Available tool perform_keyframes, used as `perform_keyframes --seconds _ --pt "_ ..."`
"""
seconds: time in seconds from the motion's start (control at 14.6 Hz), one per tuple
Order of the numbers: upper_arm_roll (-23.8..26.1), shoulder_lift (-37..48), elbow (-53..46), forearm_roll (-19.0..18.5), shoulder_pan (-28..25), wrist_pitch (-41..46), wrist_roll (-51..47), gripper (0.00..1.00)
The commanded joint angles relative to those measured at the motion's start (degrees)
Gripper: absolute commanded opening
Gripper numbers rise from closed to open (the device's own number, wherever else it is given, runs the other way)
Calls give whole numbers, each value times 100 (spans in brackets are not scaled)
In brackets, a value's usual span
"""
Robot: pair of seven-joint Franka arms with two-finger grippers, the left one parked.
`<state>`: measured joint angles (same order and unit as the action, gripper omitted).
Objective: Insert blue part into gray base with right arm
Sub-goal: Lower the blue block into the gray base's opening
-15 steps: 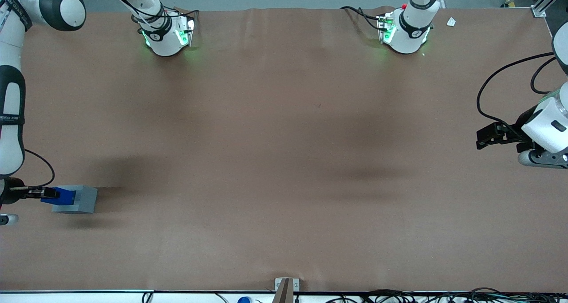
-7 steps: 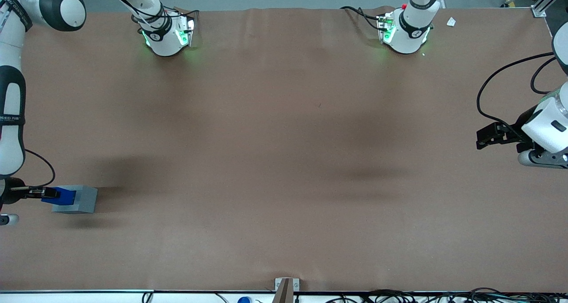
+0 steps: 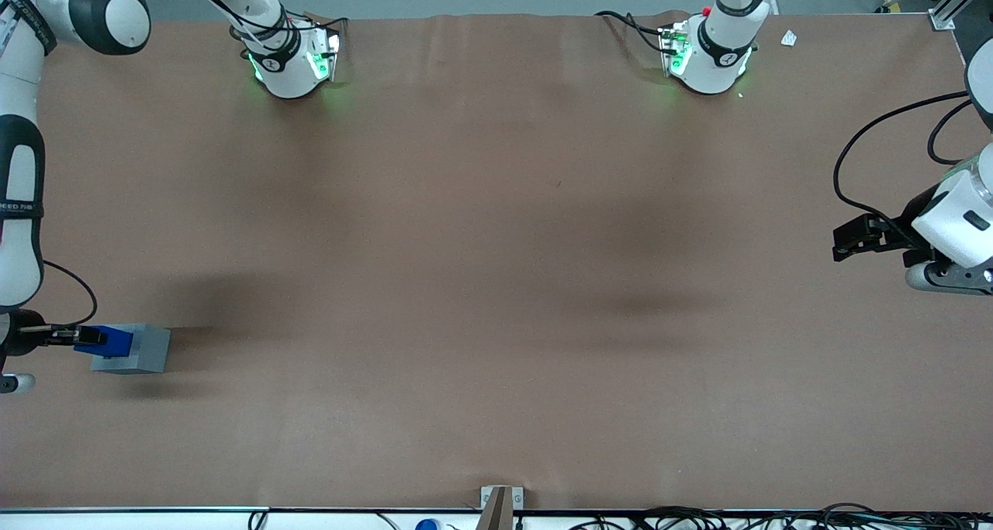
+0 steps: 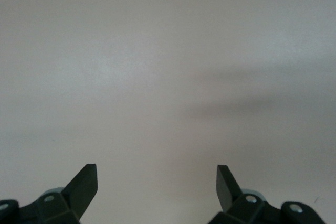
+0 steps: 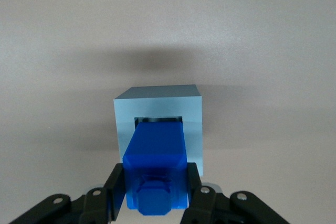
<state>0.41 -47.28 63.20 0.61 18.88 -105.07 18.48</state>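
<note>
Claw (image 5: 156,195) of the right arm (image 3: 19,204) is closed on the blue part (image 5: 156,169), with one black finger (image 5: 116,190) pressed on each side of it. Blue part is held over the gray base (image 5: 158,124), and its lower end reaches into the square hole in the top of the base. How deep it goes in cannot be told. From the front, the claw (image 3: 74,334) sits low at the working arm's end of the bench (image 3: 496,282), and the blue part (image 3: 108,341) shows as a small bright block on top of the gray base (image 3: 140,349). Gray base stands flat on the brown bench, with a dark shadow on the bench just beside it. Black cable (image 3: 77,289) loops from the right arm down to the claw. White arm stands tall above the claw, with black bands at its joints. Two white arm stands with green lights (image 3: 291,60) sit on the bench farther from the front camera, well apart from the gray base
</note>
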Motion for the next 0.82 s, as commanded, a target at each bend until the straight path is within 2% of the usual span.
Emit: perform_keyframes --seconds 0.0,0.75 --pt "56 -158 -264 -8 29 110 -28 0" --pt "47 -282 -273 -17 28 171 -37 0"
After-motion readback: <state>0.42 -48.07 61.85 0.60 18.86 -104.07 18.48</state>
